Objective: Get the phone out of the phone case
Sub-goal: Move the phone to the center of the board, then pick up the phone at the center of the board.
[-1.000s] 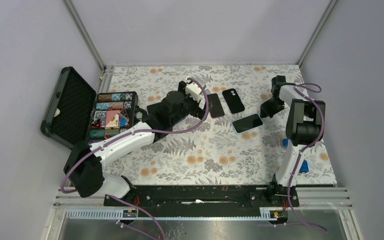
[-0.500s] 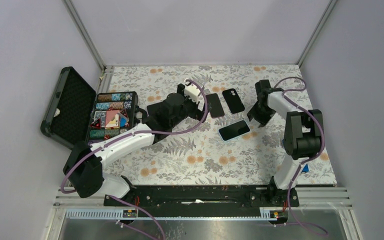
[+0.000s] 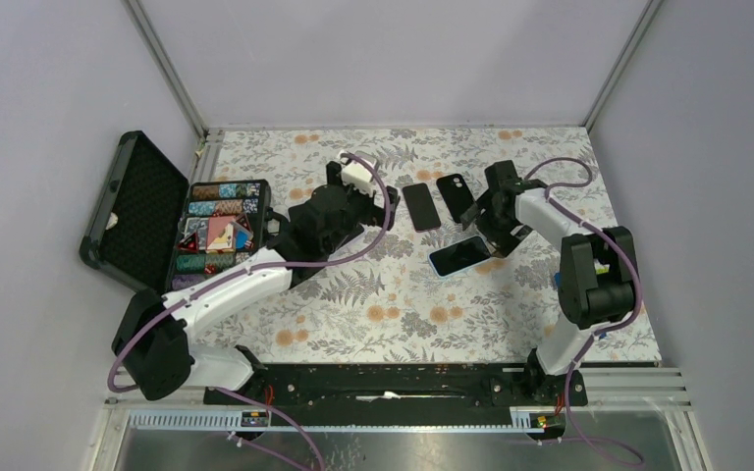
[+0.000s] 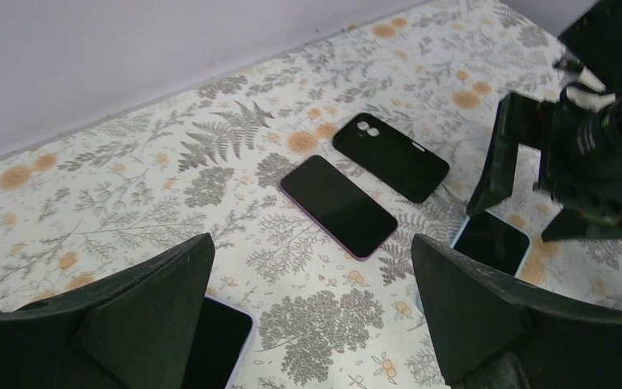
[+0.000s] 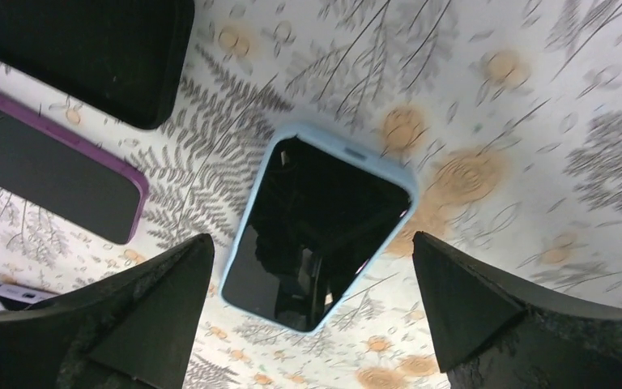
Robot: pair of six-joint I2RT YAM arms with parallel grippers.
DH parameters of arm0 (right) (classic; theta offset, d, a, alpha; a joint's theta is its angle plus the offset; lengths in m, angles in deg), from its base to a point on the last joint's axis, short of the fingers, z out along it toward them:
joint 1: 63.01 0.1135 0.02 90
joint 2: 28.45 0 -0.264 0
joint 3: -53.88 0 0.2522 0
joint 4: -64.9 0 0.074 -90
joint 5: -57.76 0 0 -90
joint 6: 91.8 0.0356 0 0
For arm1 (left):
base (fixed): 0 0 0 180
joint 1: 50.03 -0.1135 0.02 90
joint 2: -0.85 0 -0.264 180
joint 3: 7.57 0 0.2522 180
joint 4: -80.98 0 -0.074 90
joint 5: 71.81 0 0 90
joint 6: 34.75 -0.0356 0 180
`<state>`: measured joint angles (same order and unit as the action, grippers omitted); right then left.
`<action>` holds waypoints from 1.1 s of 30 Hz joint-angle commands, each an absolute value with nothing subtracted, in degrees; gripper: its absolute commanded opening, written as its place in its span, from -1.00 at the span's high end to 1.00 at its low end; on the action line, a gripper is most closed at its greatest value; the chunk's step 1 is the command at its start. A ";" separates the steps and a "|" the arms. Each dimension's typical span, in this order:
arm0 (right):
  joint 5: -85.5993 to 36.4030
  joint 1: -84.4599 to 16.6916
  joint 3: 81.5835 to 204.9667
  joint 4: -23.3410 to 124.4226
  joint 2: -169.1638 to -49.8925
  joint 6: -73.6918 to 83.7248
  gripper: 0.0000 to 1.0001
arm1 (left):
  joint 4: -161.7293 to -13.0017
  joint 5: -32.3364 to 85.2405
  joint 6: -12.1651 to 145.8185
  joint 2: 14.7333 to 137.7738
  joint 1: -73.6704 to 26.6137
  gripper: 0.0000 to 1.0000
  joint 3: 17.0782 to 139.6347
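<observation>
Right gripper spread wide, nothing pinched, poised over the phone with a finger to either side; contact unclear. Phone lies screen-up inside its blue case, flat on the table, right of centre. Just beyond it are a purple phone and a black case, side by side. Left gripper also spread wide, empty, hovering left of those. Open box at far left.

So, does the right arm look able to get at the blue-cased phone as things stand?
Probably yes. The right pincer hangs open just above the blue-cased phone, which lies flat beneath it with nothing on top; the purple-cased phone and black case lie off to one side.
</observation>
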<state>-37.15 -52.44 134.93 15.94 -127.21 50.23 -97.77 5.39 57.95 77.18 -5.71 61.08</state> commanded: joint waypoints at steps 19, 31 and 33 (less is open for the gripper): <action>-38.80 -49.48 131.21 12.81 -133.49 76.11 -1.00 | -104.60 -1.86 64.74 71.67 -9.89 -0.98 58.01; -39.98 -49.50 132.47 17.68 -133.35 69.38 -1.00 | -104.81 -0.30 65.56 70.86 -11.57 -0.97 56.81; -38.82 -49.47 131.08 21.17 -132.42 67.95 -1.00 | -104.86 0.00 65.74 71.15 -11.62 -0.97 56.89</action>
